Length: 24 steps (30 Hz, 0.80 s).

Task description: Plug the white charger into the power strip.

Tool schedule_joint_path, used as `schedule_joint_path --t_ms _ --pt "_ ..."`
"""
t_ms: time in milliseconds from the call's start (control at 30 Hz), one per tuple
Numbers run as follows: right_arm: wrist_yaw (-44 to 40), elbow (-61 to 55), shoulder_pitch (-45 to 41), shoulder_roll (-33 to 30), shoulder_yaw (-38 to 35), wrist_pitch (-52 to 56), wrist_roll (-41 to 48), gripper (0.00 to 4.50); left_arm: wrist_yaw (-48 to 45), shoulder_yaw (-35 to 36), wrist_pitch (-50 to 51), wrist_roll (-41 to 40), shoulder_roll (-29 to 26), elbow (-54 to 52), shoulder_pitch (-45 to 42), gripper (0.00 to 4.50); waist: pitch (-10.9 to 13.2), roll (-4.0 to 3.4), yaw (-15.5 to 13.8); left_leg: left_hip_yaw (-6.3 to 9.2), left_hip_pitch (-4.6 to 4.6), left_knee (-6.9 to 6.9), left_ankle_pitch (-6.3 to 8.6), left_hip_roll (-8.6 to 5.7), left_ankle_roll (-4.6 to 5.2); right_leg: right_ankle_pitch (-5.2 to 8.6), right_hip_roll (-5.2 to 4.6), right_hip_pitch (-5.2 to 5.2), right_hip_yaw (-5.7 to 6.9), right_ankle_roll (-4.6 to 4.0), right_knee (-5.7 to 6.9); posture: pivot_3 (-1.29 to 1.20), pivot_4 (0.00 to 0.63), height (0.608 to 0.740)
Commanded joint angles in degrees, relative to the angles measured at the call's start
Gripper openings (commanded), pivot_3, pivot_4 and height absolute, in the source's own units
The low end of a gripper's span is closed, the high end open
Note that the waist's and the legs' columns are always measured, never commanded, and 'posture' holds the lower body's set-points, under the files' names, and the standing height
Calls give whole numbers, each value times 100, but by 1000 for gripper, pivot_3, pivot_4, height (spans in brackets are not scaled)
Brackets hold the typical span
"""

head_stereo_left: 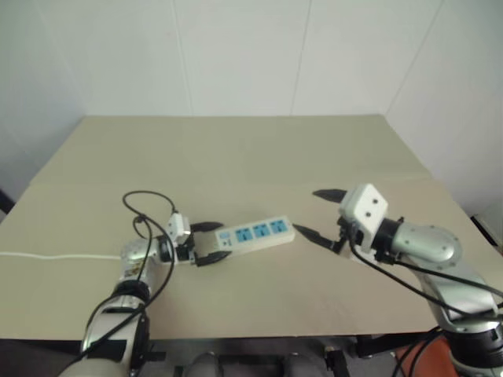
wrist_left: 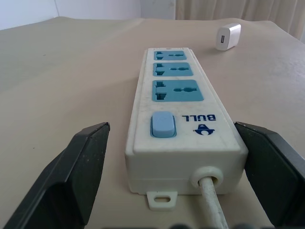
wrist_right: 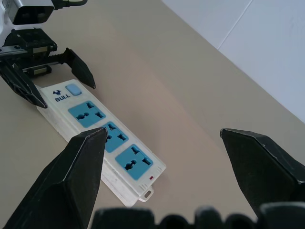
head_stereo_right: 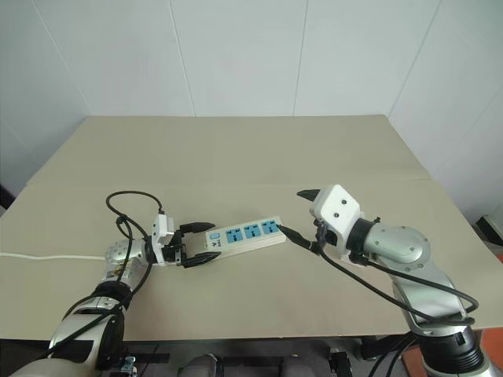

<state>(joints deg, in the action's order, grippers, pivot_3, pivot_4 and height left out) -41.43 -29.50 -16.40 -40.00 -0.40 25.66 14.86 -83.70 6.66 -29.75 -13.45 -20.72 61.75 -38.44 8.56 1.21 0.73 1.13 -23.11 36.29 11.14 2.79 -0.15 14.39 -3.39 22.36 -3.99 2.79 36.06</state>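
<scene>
The strip (head_stereo_left: 255,233) lies flat on the tan table (head_stereo_left: 236,149), just below the centre of the left eye frame, running slightly uphill to the right. It shows three blue outlets, a small switch (wrist_left: 162,125) at its cord end, and a thin white cord (head_stereo_left: 55,256) trailing off to the left edge.

The left end effector (head_stereo_left: 211,242) sits at lower left of centre, pointing right, its black fingers (wrist_left: 71,176) spread wide on either side of the strip's cord end. They flank it with table showing between only one finger and the casing.

The right end effector (head_stereo_left: 322,214) hovers right of centre, above the table and beyond the strip's far end, its two fingers spread wide and holding nothing.

The charger (wrist_left: 228,36) lies on the table past the strip's far end, in the upper right of the left wrist frame, apart from the strip and from both end effectors.
</scene>
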Motion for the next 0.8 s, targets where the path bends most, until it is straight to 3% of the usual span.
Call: schedule_joint_path --t_ms 33,200,367,567,800 --pt "62 -233 5 0 -183 11 94 4500 147 -38 -63 98 30 123 -89 4454 0 0 -2 0 0 0 0 0 0 0 0 -1 0 0 0 0 150 740" --pt "77 -251 7 0 -195 36 117 4500 452 -99 -189 259 47 239 -149 4454 0 0 -3 0 1 0 0 -1 0 0 0 -2 0 0 0 0 150 740" --pt "83 -260 -2 5 -205 58 134 4500 480 -161 -171 377 -2 337 -182 3295 0 0 -3 2 0 0 0 -1 0 0 0 -1 0 0 -1 0 150 740" --pt "77 -292 -6 -13 -217 97 137 4500 287 -125 20 236 18 218 -179 3259 0 0 -3 1 1 0 0 -1 0 0 0 -2 0 0 0 0 150 740" --pt "-427 -399 61 -992 -725 781 374 4500 -467 -193 449 39 -36 -287 -107 3259 0 0 -14 0 -12 -1 0 -3 0 0 -3 1 1 1 -13 0 150 740"
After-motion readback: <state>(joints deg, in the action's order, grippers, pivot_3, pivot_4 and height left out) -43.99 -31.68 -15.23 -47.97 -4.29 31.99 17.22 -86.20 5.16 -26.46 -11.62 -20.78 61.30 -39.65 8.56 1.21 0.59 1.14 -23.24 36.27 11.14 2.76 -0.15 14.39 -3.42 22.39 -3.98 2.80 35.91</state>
